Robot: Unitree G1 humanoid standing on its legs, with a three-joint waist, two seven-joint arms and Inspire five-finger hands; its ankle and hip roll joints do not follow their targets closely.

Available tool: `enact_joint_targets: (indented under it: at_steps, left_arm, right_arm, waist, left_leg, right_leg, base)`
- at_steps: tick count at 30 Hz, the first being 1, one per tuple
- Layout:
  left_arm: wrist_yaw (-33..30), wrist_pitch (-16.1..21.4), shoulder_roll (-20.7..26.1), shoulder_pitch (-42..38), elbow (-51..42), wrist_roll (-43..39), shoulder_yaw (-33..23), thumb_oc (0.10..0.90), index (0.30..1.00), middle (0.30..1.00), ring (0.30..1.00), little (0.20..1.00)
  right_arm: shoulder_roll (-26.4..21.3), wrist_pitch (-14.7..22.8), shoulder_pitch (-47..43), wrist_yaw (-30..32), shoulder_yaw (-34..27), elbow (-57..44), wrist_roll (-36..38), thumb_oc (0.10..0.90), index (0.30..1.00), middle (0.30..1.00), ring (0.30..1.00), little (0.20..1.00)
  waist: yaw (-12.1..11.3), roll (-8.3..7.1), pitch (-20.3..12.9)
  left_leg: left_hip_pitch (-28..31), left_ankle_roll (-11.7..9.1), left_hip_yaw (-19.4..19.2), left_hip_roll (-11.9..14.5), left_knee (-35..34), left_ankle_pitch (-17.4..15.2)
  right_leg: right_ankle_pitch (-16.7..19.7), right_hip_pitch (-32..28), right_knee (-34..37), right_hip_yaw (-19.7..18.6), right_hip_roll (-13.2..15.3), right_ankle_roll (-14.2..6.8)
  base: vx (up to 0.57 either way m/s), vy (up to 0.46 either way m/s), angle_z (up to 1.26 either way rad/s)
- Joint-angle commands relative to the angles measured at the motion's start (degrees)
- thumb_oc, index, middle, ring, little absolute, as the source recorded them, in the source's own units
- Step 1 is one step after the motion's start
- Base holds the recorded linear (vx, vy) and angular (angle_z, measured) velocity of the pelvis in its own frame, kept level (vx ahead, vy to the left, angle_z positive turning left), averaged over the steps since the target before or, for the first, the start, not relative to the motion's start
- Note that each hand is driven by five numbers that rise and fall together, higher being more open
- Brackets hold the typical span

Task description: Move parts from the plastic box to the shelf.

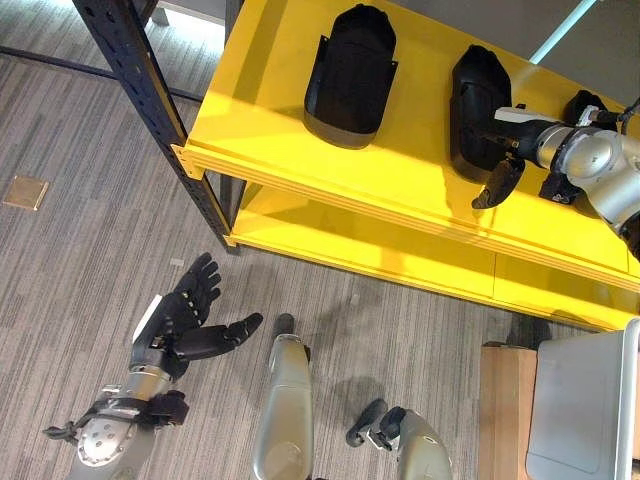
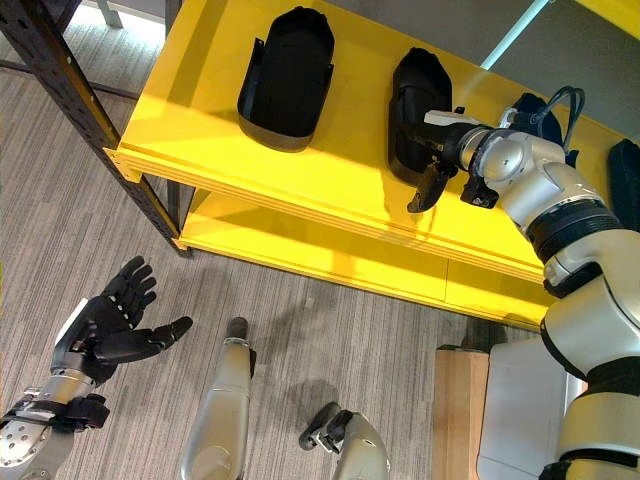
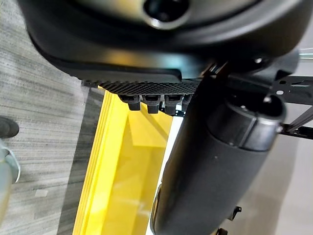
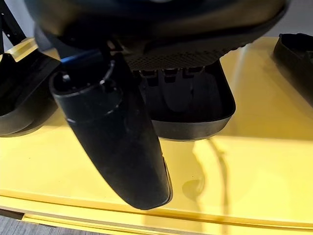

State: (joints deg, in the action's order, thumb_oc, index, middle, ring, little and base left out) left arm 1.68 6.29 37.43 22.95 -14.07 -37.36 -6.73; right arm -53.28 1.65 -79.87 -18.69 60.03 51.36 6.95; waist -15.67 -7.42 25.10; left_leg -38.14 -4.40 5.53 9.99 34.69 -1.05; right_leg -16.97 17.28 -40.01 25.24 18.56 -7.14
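Parts (image 1: 350, 75) sit on the shelf (image 1: 270, 130) — right robot hand (image 2: 432, 180) beside one.

no text, label, number or sign can be read anywhere in these views.

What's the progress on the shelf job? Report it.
Done: several black parts lie on the yellow shelf. In hand: the right hand is at another part lying there, thumb off it. The left hand hangs open over the floor. What remains in the grey box cannot be seen.
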Motion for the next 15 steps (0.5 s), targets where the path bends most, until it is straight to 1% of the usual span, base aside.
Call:
enact_joint_targets:
  at_steps: [1, 6, 11, 12, 15]
  left_arm:
    - [0.16, 5.45, 1.86, -1.95, -2.68, 0.65, -3.31, 0.9, 1.0, 1.0, 1.0, 1.0]
    - [0.21, 5.53, 2.17, -2.28, -2.56, 0.55, -3.14, 0.9, 1.0, 1.0, 1.0, 1.0]
    - [0.18, 5.54, 2.53, -2.89, -2.46, 0.8, -2.92, 0.9, 1.0, 1.0, 1.0, 1.0]
    - [0.17, 5.6, 2.68, -3.02, -2.48, 0.91, -2.93, 0.9, 1.0, 1.0, 1.0, 1.0]
    - [0.17, 5.68, 2.9, -2.9, -2.43, 1.23, -3.08, 0.9, 1.0, 1.0, 1.0, 1.0]
  right_arm:
    - [-1.76, 0.37, -9.27, 4.43, -0.24, 1.44, 0.9, 0.9, 1.0, 1.0, 1.0, 1.0]
    - [-2.51, 0.58, -10.78, 4.37, 1.29, -0.46, 1.42, 0.9, 1.0, 1.0, 1.0, 1.0]
    - [-3.7, 0.9, -10.84, 4.18, 1.56, -3.68, 2.71, 0.9, 1.0, 1.0, 1.0, 1.0]
    - [-4.08, 0.92, -10.87, 4.07, 1.61, -4.47, 3.06, 0.9, 1.0, 1.0, 1.0, 1.0]
    - [-5.8, 1.29, -10.22, 3.98, 1.39, -8.34, 4.1, 0.9, 1.0, 1.0, 1.0, 1.0]
  waist:
    - [0.95, -0.53, -2.99]
    - [1.48, -0.79, -3.47]
    - [2.1, -0.95, -4.14]
    - [2.25, -0.93, -4.2]
    - [2.67, -1.03, -4.82]
  left_leg:
    - [0.76, -0.58, 2.91, 3.24, 4.6, -6.44]
    - [1.46, -0.67, 2.73, 3.46, 3.97, -6.3]
    - [2.36, -0.72, 2.54, 3.46, 3.31, -6.16]
    - [1.97, -0.34, 2.47, 3.3, 2.68, -4.6]
    - [3.22, -0.51, 2.24, 3.56, 1.96, -4.56]
  right_leg:
    - [9.28, 2.47, 3.85, -5.29, -0.8, -2.64]
    - [9.49, 2.03, 4.33, -5.46, -0.85, -2.72]
    - [9.65, 1.49, 4.73, -5.55, -0.83, -2.77]
    - [10.7, 1.82, 5.28, -5.24, -0.76, -2.25]
    - [10.86, 0.93, 6.14, -5.53, -0.87, -2.36]
  base:
    - [0.0, 0.0, 0.0]
    - [0.0, 0.0, 0.0]
    - [-0.01, 0.001, -0.01]
    - [-0.07, 0.002, -0.05]
    - [-0.02, -0.015, -0.05]
